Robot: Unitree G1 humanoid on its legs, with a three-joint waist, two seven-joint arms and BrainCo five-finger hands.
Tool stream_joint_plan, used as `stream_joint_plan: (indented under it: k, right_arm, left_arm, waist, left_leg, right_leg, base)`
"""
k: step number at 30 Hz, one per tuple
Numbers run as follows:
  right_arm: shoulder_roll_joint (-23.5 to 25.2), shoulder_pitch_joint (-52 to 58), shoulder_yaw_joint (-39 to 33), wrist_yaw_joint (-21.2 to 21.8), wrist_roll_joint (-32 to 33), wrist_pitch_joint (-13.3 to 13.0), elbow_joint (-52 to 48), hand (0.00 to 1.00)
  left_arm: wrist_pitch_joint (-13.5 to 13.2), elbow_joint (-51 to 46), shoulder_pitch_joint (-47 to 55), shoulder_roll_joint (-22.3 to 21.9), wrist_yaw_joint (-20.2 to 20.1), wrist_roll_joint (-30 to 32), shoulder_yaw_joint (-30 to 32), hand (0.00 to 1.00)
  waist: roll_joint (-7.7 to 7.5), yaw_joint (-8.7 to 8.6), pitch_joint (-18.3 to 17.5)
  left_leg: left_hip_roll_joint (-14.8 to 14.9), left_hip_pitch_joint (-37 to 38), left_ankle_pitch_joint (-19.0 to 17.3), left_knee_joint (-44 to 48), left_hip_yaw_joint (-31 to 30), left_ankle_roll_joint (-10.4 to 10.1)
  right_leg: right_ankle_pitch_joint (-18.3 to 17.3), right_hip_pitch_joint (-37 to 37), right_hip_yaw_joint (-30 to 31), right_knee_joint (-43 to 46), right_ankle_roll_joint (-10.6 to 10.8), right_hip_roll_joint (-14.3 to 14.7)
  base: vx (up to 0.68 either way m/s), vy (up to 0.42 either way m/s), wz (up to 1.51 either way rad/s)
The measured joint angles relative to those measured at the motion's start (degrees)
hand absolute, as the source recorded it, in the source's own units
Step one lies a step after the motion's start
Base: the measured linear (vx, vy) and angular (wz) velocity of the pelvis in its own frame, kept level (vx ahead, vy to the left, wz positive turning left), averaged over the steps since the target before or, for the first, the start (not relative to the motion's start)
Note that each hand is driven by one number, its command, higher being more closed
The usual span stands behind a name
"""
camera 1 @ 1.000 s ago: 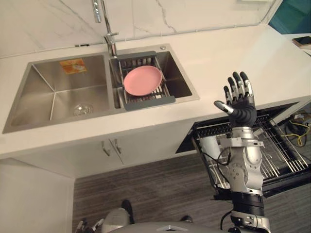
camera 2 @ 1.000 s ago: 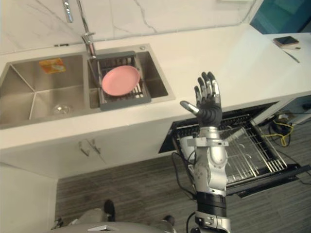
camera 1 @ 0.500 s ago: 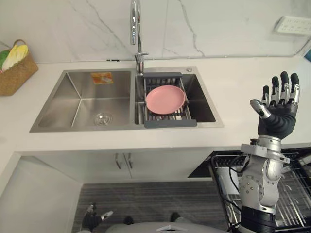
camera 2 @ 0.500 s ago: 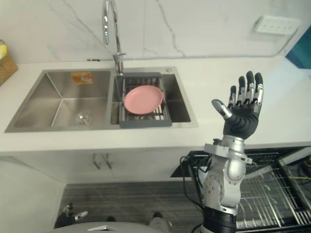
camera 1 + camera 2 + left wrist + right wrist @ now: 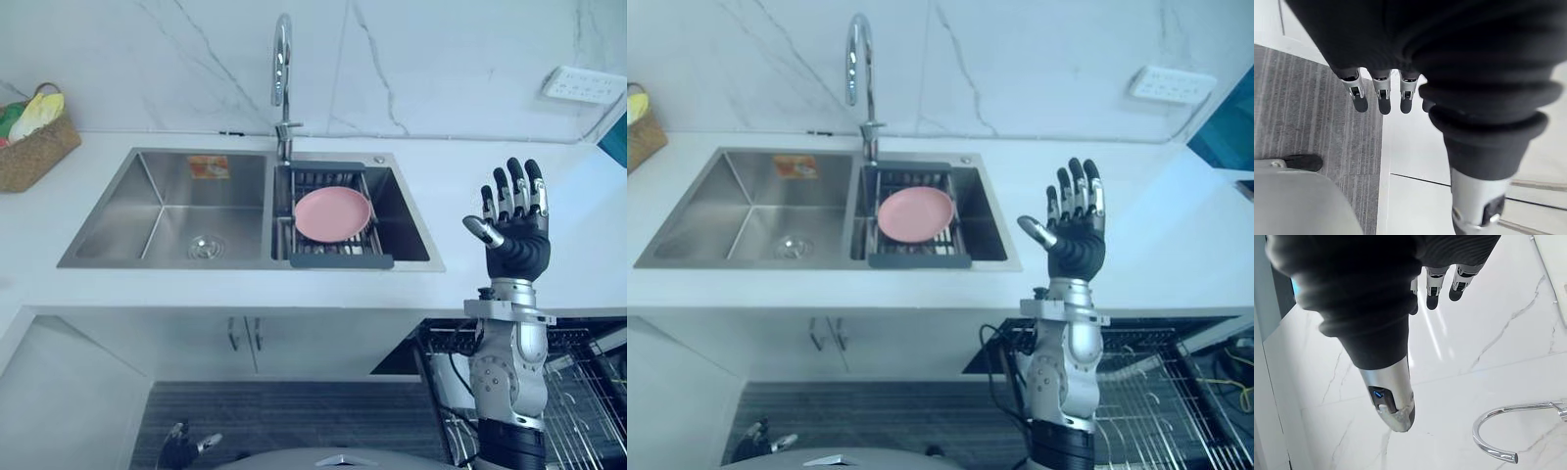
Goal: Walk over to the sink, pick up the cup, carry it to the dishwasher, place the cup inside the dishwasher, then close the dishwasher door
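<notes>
The view has been swung onto the sink; right hand and left hand are held open. The pink plate could be mistakenly grasped.

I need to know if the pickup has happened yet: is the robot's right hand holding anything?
No, the right hand is raised in front of the counter with its fingers straight and nothing in its grasp.

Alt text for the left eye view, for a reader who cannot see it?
The robot's right hand is raised open in front of the white counter, right of a steel double sink. A pink plate lies on a grey rack in the right basin; a pulled-out dishwasher rack shows below.
</notes>
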Motion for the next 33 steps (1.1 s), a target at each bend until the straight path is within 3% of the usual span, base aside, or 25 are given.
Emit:
stream_joint_plan:
  k: [6, 9, 14, 18, 21, 26, 33]
  right_arm:
    - [0.02, -0.01, -3.76, -0.83, -1.37, 1.20, -0.07, 0.00]
    - [-0.03, -0.01, -4.77, -2.55, -4.07, 2.35, -0.07, 0.00]
    - [-1.67, -0.01, -6.95, -4.19, -15.32, 3.73, -0.07, 0.00]
    - [-9.29, -2.00, -6.62, -4.63, -29.56, 5.80, 0.00, 0.00]
    - [-14.24, -5.84, -6.15, -4.11, -36.01, 7.41, 2.16, 0.00]
    - [-20.42, -11.76, -1.07, 2.15, -46.89, 10.73, 7.08, 0.00]
    - [-24.92, -19.14, 8.37, 11.79, -57.37, 10.64, 16.57, 0.00]
  left_arm:
    - [10.17, 3.10, -0.62, 0.68, -8.52, -10.90, 2.18, 0.00]
    - [12.33, 4.21, -0.94, 0.83, -10.38, -14.30, 2.65, 0.00]
    - [13.27, 5.12, -0.86, 1.03, -10.79, -14.67, 2.64, 0.00]
    - [13.89, 5.05, -0.90, 1.19, -10.81, -14.16, 2.71, 0.00]
    - [14.58, 5.05, -0.95, 1.36, -10.81, -14.01, 2.82, 0.00]
    - [15.99, 4.95, -1.06, 1.86, -10.81, -13.12, 3.92, 0.00]
    - [17.01, 3.94, -1.32, 2.10, -10.74, -10.09, 4.72, 0.00]
  waist:
    - [-1.31, -0.17, -1.01]
    - [-1.46, -0.39, -1.19]
    - [-1.20, -1.58, -1.37]
    - [-1.39, -1.49, -1.56]
    - [-1.69, -1.53, -1.76]
    - [-2.46, -1.44, -2.27]
    - [-2.90, -0.89, -2.38]
  left_leg:
    - [0.04, 0.04, 0.42, 0.01, 2.22, 0.01]
    - [0.10, 0.83, 0.30, -0.04, 3.45, -0.14]
    - [0.45, 1.00, 0.11, -0.08, 5.38, -0.57]
    - [0.49, 0.98, 0.39, -0.12, 5.46, -0.47]
    - [0.49, 0.97, 0.65, -0.14, 5.27, -0.31]
    - [0.48, 0.65, 1.26, -0.16, 4.27, -0.07]
    - [0.17, -0.12, 2.20, -0.17, 2.45, 0.01]
  right_leg:
    - [0.06, 0.03, -0.20, 0.05, 0.12, -0.57]
    - [0.23, 0.09, 1.02, 0.11, 0.33, -0.53]
    - [0.53, 0.08, 1.19, 0.10, 0.31, -0.55]
    - [0.61, 0.13, 1.03, 0.10, 0.29, -0.55]
    - [0.63, 0.18, 0.89, 0.11, 0.28, -0.55]
    - [0.64, 0.37, -0.13, 0.11, 0.26, -0.55]
    - [0.85, 0.73, -2.01, -0.07, 0.12, -0.65]
  base:
    - [-0.01, 0.005, 0.03]
    - [-0.03, -0.003, -0.19]
    - [-0.05, -0.009, -0.05]
    - [-0.02, -0.008, 0.01]
    - [-0.01, -0.006, 0.02]
    - [-0.02, -0.018, 0.09]
    - [-0.05, -0.018, 0.13]
